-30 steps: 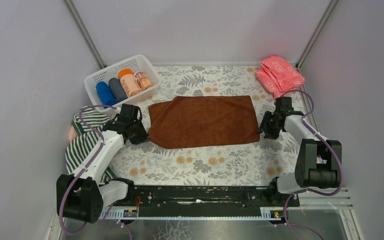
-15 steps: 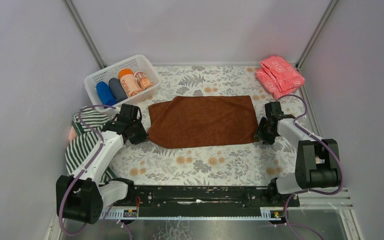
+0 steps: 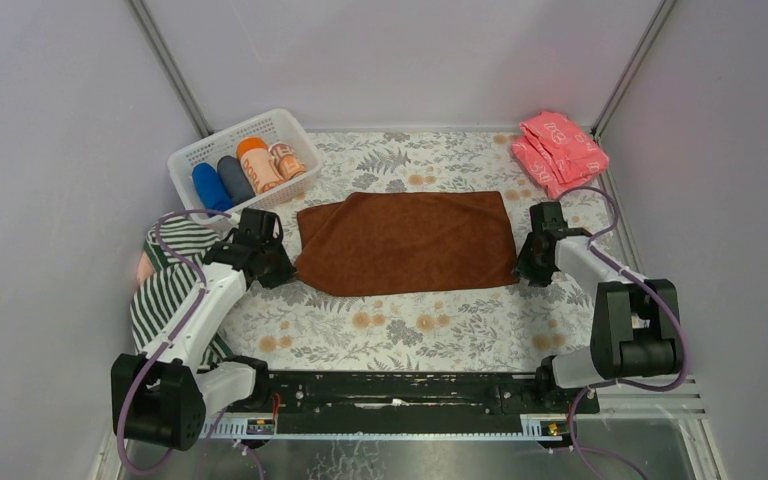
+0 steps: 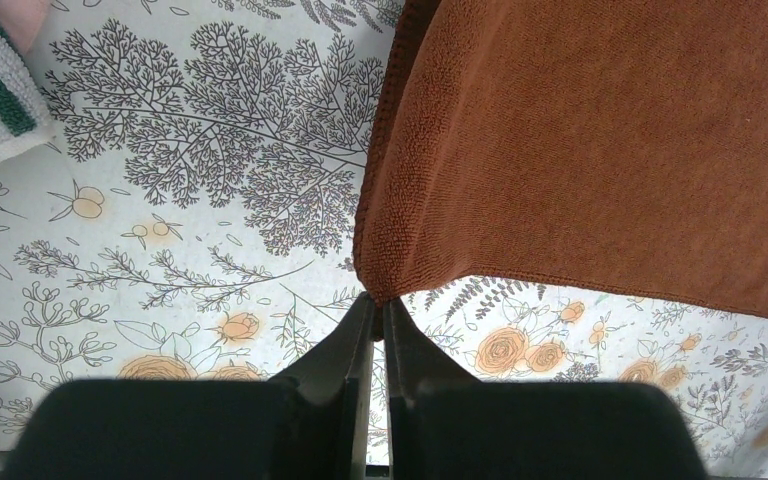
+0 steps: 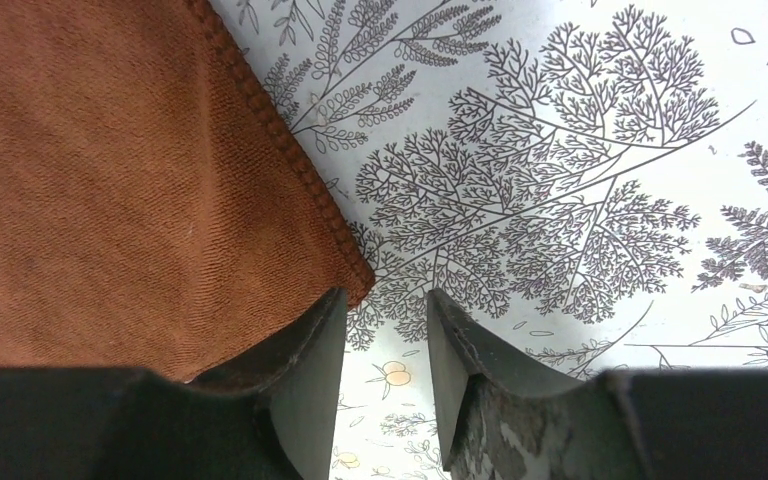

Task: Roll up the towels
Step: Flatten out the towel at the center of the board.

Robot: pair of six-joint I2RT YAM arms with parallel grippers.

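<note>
Table (image 3: pixel 420 330) has a floral cover. rust-brown towel (image 3: pixel 407 242) lies flat and spread open at its centre, long side running left to right, not rolled.

striped towel (image 3: pixel 165 290), dark and white, is heaped on the table's left edge beside the left arm. A bit of pale pink cloth (image 3: pixel 144 268) peeks out next to it.

White basket (image 3: pixel 188 160) sits at the far left corner, holding four rolls (image 3: pixel 250 168) side by side: blue, grey, orange and a patterned one.

Coral-pink folded stack (image 3: pixel 560 150) with white lettering sits at the far right corner, well apart from the brown towel.

left gripper (image 4: pixel 378 305) is at the brown towel's near-left corner. Its fingers are pressed together with the corner tip pinched between them, and that corner is lifted slightly off the cover.

right gripper (image 5: pixel 385 310) is at the near-right corner with its fingers spread. One finger overlaps the towel's edge, the other is over bare cover, and the corner tip sits just at the gap. Nothing is gripped.
</note>
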